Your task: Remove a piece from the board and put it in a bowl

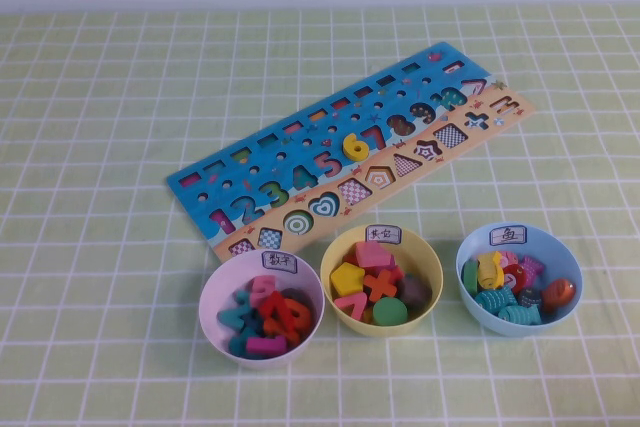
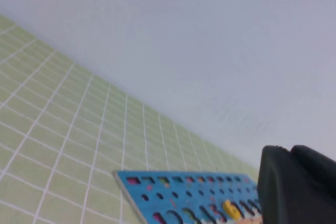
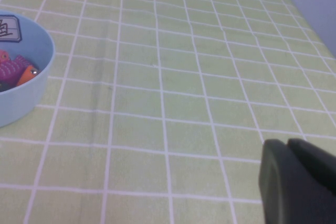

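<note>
While both arms sit outside the high view, the yellow 6 piece [image 1: 356,146] rests in its slot on the blue board [image 1: 250,172], which lies diagonally across the green checked tablecloth [image 1: 100,97]. At about 7 o'clock from the piece stands the pink bowl [image 1: 214,299], holding number blocks; the yellow bowl [image 1: 428,269] lies at 6 o'clock, the blue bowl [image 1: 560,245] at 4 o'clock. Left gripper [image 2: 296,184] hangs above the cloth, fingers together, gripping nothing; right gripper [image 3: 296,179] hovers beside the blue bowl, and it is shut on nothing
</note>
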Available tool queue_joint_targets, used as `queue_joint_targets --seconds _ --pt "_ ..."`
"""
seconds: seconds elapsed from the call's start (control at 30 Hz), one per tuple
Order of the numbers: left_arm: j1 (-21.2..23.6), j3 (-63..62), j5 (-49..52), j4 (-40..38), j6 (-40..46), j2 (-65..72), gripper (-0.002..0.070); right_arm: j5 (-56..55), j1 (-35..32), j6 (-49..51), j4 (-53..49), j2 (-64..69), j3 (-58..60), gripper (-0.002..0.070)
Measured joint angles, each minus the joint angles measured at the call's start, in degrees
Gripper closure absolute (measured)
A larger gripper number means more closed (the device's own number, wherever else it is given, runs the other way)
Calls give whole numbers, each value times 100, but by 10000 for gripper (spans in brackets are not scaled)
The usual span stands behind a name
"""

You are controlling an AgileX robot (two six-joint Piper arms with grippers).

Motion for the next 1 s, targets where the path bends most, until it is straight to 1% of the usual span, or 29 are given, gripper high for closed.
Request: queue_joint_targets --seconds 0.13,0.23,0.4,0.53,0.63,0.77,1.0 --pt "0 -1023 1132 654 368 774 679 0 0 0 0 0 0 694" --pt "0 -1871 2092 1006 732 1789 680 0 0 0 0 0 0 694" --pt "0 -3307 3565 1172 1745 3623 679 0 0 0 0 0 0 694" --pt "-42 -4436 4280 1338 2334 5184 679 0 0 0 0 0 0 694" --pt "-358 -5444 4707 1726 2374 6227 679 0 0 0 0 0 0 694" --pt "-917 -6702 5385 2105 2337 7509 679 0 0 0 0 0 0 694" --pt "-1734 -8973 6561 2892 1946 9655 680 0 0 0 0 0 0 694"
